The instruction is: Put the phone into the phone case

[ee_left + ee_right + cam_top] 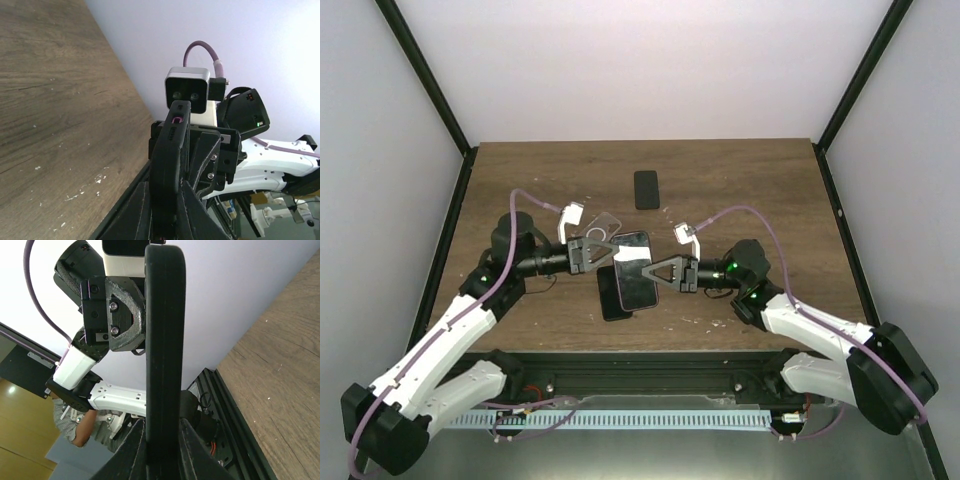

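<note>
Top view: phone is held up off the wood surface, mid-table btwn the two arms, screen up w/ a pinkish sheen. Its long axis runs near-to-far, far end tipped a bit left. The left end effector meets its left long side and the right end effector its right long side. A dark patch lies on the surface under the phone's near-left corner; shadow or flat thing, can't tell. A clear case w/ a ring mark sits just beyond the left end effector, long axis slanted. A black slab, phone-shaped, lies flat further back, well apart, long axis near-to-far. A green light glows on the right arm. Any print is too small to read.

Left wrist view: phone is edge-on, a thick black rim rising from btwn the fingers of the left end effector, which pinch it front & back. A small pink oval mark sits near the rim's far end; it's the only marking that shows. The right arm's camera box is just behind.

Right wrist view: phone is edge-on, black rim upright at centre. The right end effector is clamped on it, one finger each side. The rim carries nothing readable.
</note>
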### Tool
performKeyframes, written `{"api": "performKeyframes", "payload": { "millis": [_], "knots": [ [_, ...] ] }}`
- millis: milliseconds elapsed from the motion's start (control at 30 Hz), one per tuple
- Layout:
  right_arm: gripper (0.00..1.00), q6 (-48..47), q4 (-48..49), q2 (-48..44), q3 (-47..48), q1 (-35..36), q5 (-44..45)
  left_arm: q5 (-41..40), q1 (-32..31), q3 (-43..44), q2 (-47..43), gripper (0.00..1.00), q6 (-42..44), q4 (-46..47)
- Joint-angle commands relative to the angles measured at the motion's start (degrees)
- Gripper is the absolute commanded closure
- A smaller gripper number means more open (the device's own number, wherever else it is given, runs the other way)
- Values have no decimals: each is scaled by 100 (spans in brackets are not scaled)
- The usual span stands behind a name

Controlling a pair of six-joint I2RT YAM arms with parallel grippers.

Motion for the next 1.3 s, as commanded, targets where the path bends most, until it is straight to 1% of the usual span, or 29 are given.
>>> {"api": "performKeyframes", "payload": {
  "millis": [0,33,100,167,233,300,367,433,467,500,533,567,600,667,733,833,900,1000,1167,1233,1267],
  "knots": [
    [91,-76,59,-169,191,74,16,-410,35,270,-57,98,528,-509],
    [91,-44,80,-187,199,74,70,-354,42,271,-62,91,475,-479],
    [91,41,207,-224,187,74,175,-166,40,181,-38,69,258,-277],
    [91,123,352,-223,220,78,220,144,36,-37,13,55,-99,177],
    [91,166,405,-155,316,74,209,439,34,-325,98,50,-478,657],
    [91,197,476,-70,400,76,173,603,34,-554,202,49,-722,1062],
    [91,216,545,21,438,74,180,709,34,-698,309,50,-876,1311],
    [90,229,545,122,500,74,159,804,35,-800,382,56,-1022,1585],
    [90,231,539,178,522,74,128,829,34,-845,398,61,-1090,1712],
    [88,243,532,226,531,74,115,835,34,-870,412,72,-1142,1827],
    [85,259,516,257,520,74,112,796,34,-882,417,81,-1175,1894],
    [82,264,490,285,489,74,105,721,34,-890,421,87,-1200,1914],
    [79,279,468,291,433,74,94,670,34,-901,431,92,-1207,1956],
    [71,290,387,265,317,76,84,586,41,-924,481,98,-1209,2073],
    [64,332,286,242,187,74,70,562,43,-922,569,100,-1223,2238],
    [59,342,141,181,-59,69,-53,535,43,-927,704,100,-1387,2541],
    [59,221,-219,82,-162,76,-113,518,44,-886,766,100,-1418,2826],
    [60,84,-641,-102,-363,74,-149,449,45,-797,777,100,-1335,2843],
    [60,160,-739,-470,-649,74,-195,287,48,-609,730,100,-978,2406],
    [64,210,-731,-606,-716,74,-152,273,43,-588,742,100,-909,2340],
    [68,240,-745,-686,-741,74,-98,279,43,-581,751,100,-887,2319]
  ]
}}
